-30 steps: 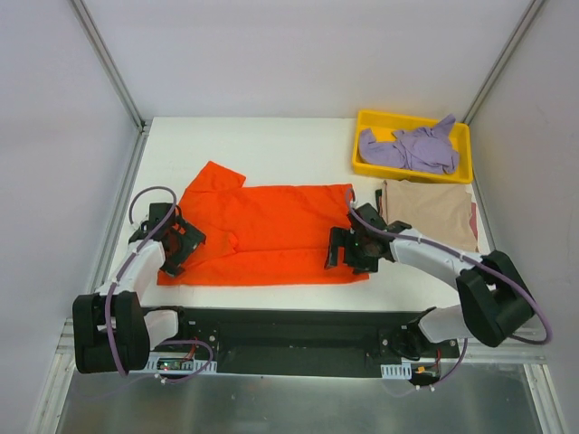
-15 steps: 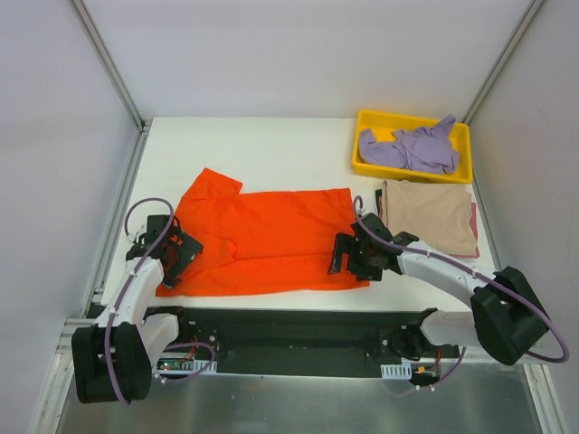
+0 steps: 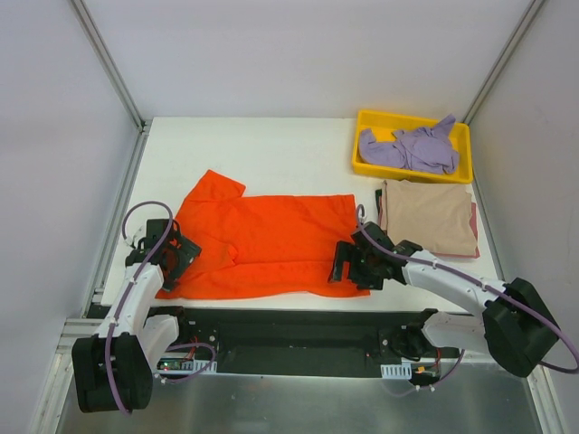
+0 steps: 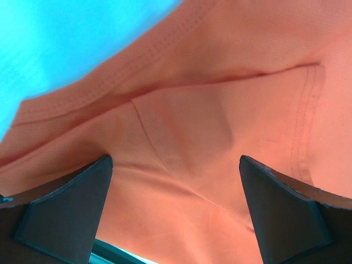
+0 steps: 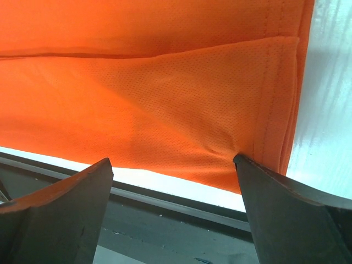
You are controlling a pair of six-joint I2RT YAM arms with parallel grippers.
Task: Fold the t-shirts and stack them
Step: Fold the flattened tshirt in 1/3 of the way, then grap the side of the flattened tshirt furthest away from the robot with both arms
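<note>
- The left gripper [image 3: 178,257] stands released, its jaws spread wide with nothing clamped between them.
- Directly under it lies the left near corner of the orange-red t-shirt [image 3: 262,244], at the sleeve end; the rest of the shirt stretches away to its right, flat on the white table [image 3: 271,149].
- In the left wrist view both dark fingers [image 4: 66,214] frame a sleeve seam and a soft crease in the orange cloth, which fills the gap between them.
- The right gripper [image 3: 351,262] is also released, jaws wide apart, gripping nothing.
- It sits over the shirt's right near corner, at the hem; the cloth runs off to its left.
- In the right wrist view the stitched hem corner lies at the right finger, and the cloth puckers just at the tip of one finger; whether that tip presses the cloth I cannot tell.
- Just to the right of the right gripper, and a little beyond it, lies the folded tan-beige t-shirt [image 3: 430,217].
- Farther beyond that, the lavender-purple t-shirt [image 3: 407,149] lies crumpled inside the yellow tray [image 3: 412,117].
</note>
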